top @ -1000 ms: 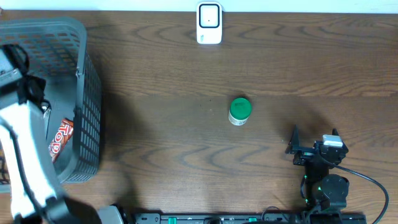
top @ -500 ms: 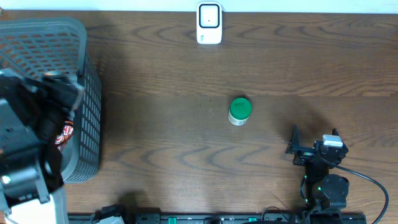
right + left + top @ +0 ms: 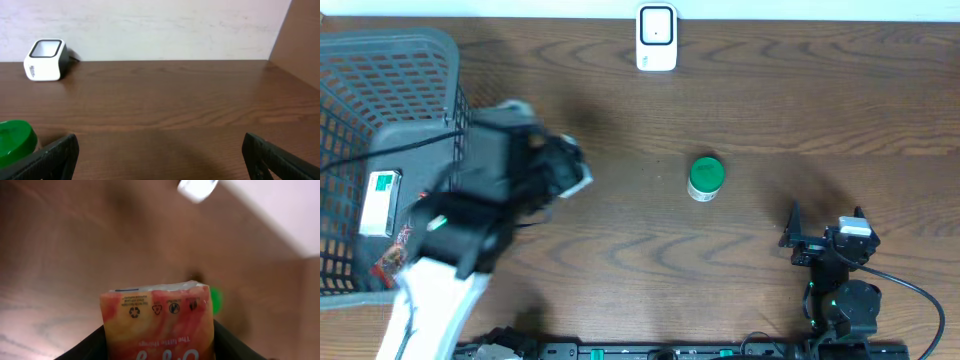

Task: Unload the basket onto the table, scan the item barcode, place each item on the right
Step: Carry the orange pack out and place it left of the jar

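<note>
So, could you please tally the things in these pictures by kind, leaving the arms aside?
White scanner: 1
Grey basket: 1
Green-lidded jar: 1
White-green box: 1
Packets: 2, pink packet and red packet
Total: 6

— What does the desk look like?
— Dark wood grain, smooth, with a soft sheen. The basket on it is grey plastic mesh, matt.
— And the packet?
— Thin printed film in pink and yellow, slightly glossy.
— The scanner?
— Smooth white plastic, with a dark, shiny window on its face. The jar lid is green plastic, faintly glossy.
— The right hand?
— Its fingers look like matt black plastic, a little rough at the edges.
</note>
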`<state>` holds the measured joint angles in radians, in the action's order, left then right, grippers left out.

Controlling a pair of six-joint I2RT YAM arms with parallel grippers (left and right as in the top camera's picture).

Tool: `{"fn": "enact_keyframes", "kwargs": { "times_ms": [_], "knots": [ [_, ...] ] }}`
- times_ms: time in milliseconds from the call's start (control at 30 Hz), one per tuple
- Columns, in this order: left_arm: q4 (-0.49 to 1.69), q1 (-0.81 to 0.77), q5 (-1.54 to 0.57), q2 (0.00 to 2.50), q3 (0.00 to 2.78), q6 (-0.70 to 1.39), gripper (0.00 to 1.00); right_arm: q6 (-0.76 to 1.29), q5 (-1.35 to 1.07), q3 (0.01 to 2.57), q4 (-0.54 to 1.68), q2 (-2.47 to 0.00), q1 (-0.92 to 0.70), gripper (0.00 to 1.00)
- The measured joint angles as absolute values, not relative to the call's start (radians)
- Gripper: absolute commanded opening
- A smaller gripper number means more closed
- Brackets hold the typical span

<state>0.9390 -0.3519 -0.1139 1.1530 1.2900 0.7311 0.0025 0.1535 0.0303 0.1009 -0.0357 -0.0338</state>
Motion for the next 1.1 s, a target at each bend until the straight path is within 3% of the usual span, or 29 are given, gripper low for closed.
{"fn": "enact_keyframes", "kwargs": {
  "times_ms": [333, 767, 933, 1100],
  "knots": [
    [0.849, -0.58, 0.127, 1.533, 1.254, 0.918, 0.54, 0.002, 0.154, 0.03, 0.101, -0.036, -0.034, 0.99],
    [0.664, -0.686, 0.179, 1.953, 1.253, 1.519, 0.54, 0.002, 0.153, 0.03, 0.101, -0.036, -0.034, 0.99],
    [0.594, -0.689, 0.19, 1.971, 1.253, 1.686, 0.77, 0.002, 0.154, 0.03, 0.101, -0.036, -0.034, 0.99],
    [0.582, -0.688, 0.198, 1.967, 1.255, 1.729, 0.87, 0.002, 0.154, 0.03, 0.101, -0.036, -0.034, 0.99]
  ]
}}
